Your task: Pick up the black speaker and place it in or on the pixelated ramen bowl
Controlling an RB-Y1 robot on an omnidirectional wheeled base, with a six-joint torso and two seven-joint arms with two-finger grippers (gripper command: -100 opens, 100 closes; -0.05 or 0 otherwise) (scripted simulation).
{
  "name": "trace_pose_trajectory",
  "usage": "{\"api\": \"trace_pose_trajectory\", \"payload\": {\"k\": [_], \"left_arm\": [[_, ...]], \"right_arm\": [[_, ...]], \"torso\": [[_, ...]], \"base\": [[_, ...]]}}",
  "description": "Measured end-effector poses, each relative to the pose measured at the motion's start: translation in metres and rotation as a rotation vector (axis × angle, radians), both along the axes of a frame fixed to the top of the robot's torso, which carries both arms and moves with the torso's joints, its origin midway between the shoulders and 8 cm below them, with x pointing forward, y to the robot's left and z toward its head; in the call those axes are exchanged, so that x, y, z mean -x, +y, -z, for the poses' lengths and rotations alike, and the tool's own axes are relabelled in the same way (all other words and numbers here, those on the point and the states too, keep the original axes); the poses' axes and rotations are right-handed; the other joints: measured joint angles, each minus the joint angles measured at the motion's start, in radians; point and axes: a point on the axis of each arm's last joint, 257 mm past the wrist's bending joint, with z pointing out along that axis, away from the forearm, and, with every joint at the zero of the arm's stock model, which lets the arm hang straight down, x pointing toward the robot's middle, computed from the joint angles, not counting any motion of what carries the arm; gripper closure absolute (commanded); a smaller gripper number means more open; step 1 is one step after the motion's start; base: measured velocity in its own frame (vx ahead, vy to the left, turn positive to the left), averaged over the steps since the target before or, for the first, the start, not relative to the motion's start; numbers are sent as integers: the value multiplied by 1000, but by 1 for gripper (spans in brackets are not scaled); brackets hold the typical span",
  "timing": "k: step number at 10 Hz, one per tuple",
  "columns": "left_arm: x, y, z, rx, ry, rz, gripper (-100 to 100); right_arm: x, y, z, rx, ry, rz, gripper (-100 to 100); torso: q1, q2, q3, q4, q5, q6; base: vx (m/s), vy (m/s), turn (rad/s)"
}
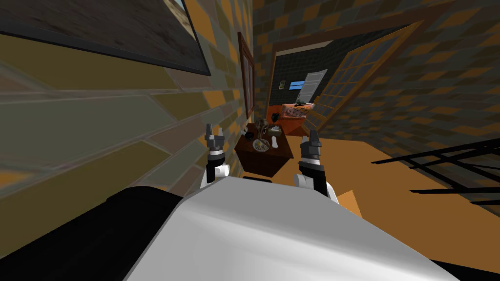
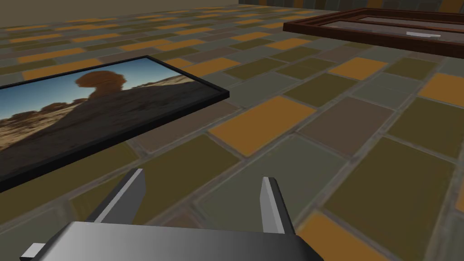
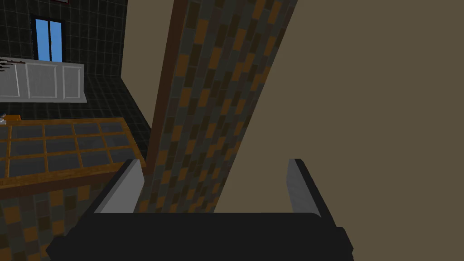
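Speaker: not yet told apart with certainty; it should be among the small things clustered on the dark brown table (image 1: 261, 163) ahead, against the wall. A patterned bowl (image 1: 260, 145) sits near the table's front edge.

Left gripper (image 1: 215, 131) and right gripper (image 1: 311, 141) are both raised before the chest, well short of the table, fingers wide and empty.

Judgement: the step in hand is the approach. Close in squarely, keep the left arm off the wall beside it, and identify the speaker before reaching.
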Motion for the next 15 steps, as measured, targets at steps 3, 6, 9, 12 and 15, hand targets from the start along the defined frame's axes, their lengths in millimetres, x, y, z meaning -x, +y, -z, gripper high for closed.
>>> {"api": "trace_pose_trajectory", "payload": {"k": [3,6,9,12,15], "left_arm": [[-11,-3,8,-54,46,13,-100],[-23,1,17,-91,100,10,-100],[-40,7,28,-119,171,-8,-100],[-56,23,41,-130,240,-35,-100],[-66,33,49,-135,298,-61,-100]], "right_arm": [[0,0,0,0,0,0,0],[0,0,0,0,0,0,0],[0,0,0,0,0,0,0],[0,0,0,0,0,0,0],[0,0,0,0,0,0,0]], "torso": [[-1,0,0,0,0,0],[-1,0,0,0,0,0],[-2,0,0,0,-1,0],[-3,-1,0,0,-1,0],[-2,0,0,0,-1,0]], "base": [[2,-26,-44],[5,-28,-43],[1,-39,-51],[7,-45,-69],[5,-34,-40]]}}
